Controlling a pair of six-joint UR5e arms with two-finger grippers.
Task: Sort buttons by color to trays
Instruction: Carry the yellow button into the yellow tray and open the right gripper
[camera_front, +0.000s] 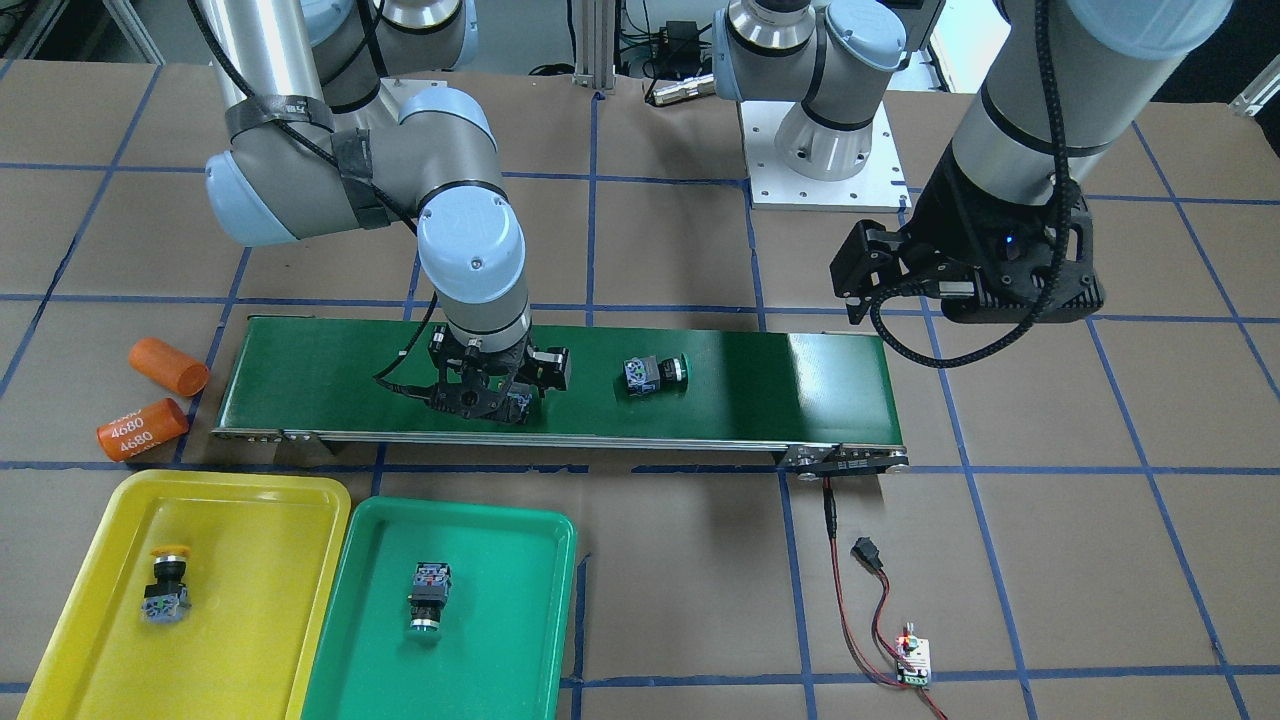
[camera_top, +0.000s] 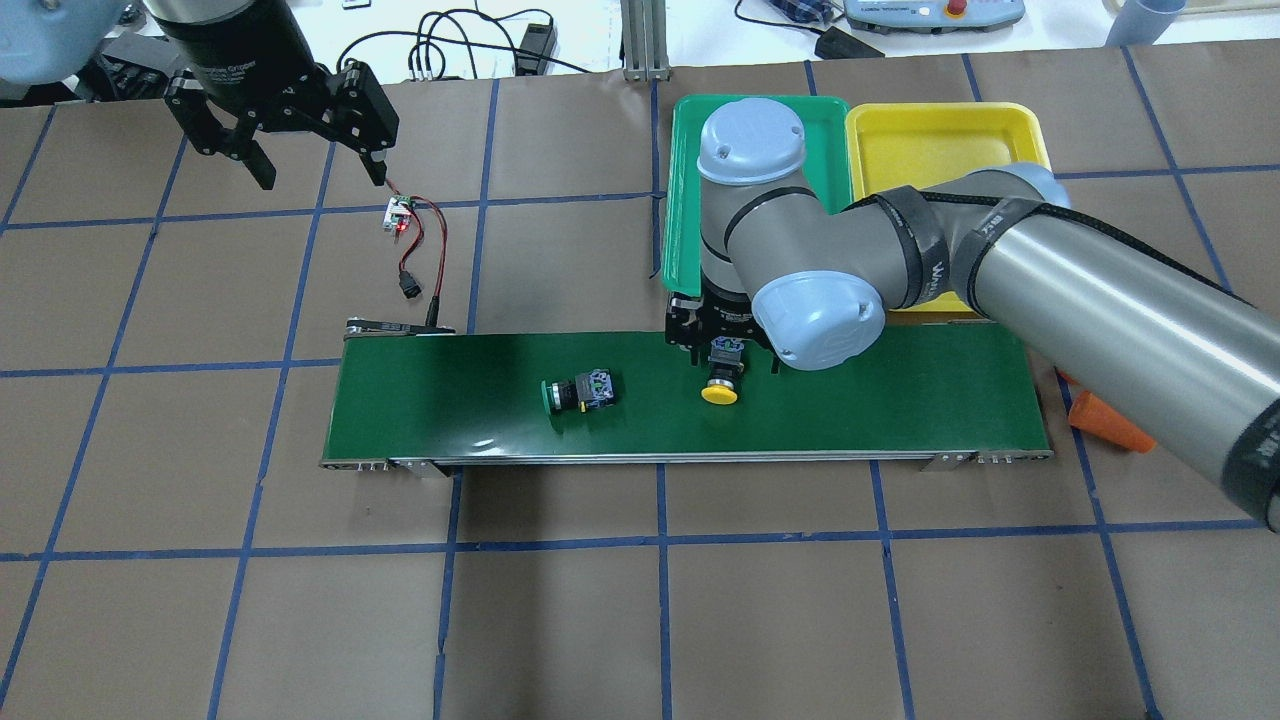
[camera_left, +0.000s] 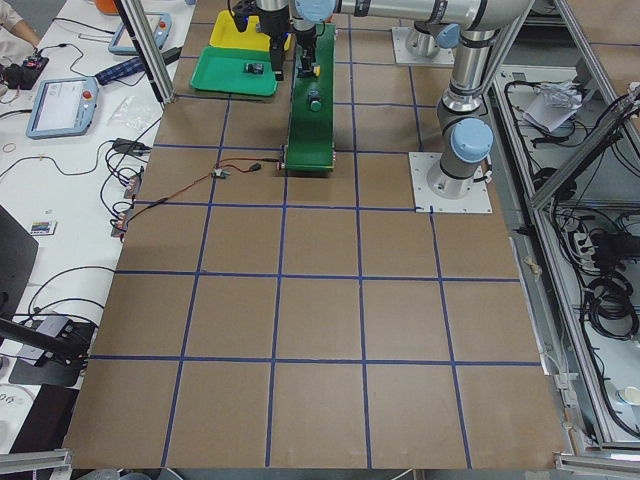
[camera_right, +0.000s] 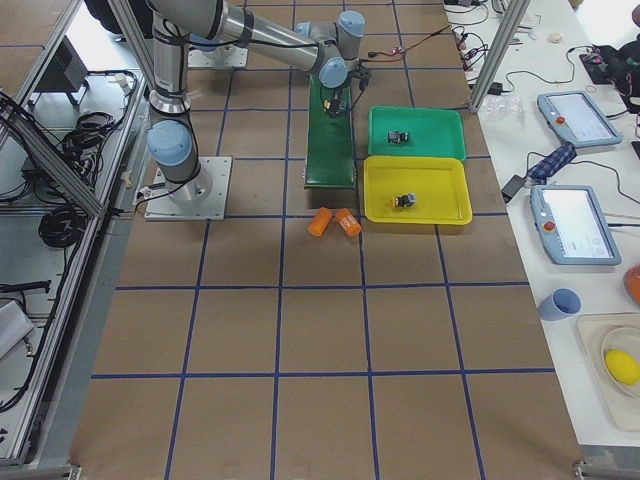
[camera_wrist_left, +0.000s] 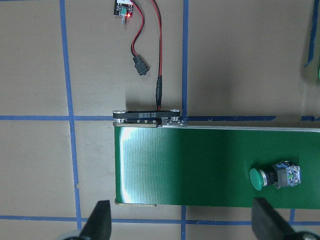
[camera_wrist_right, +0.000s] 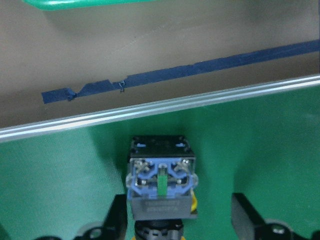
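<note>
Right pincer (camera_wrist_right: 182, 215), released, straddles a yellow button (camera_top: 720, 393); left pincer (camera_top: 323, 178) hangs released near the bench's (camera_top: 200, 600) far left corner.

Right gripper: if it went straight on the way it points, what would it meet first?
Probably the yellow button on the green belt, which lies between the open fingers of the right gripper. The fingers straddle it, so their tips might touch the belt first; depth is unclear.

A long dark-green conveyor belt (camera_front: 330, 380) lay on the brown gridded table (camera_front: 1100, 500). 2 orange cylinders (camera_front: 168, 366) sat beside one end, and a wired circuit board (camera_front: 915, 662) near the other.
</note>
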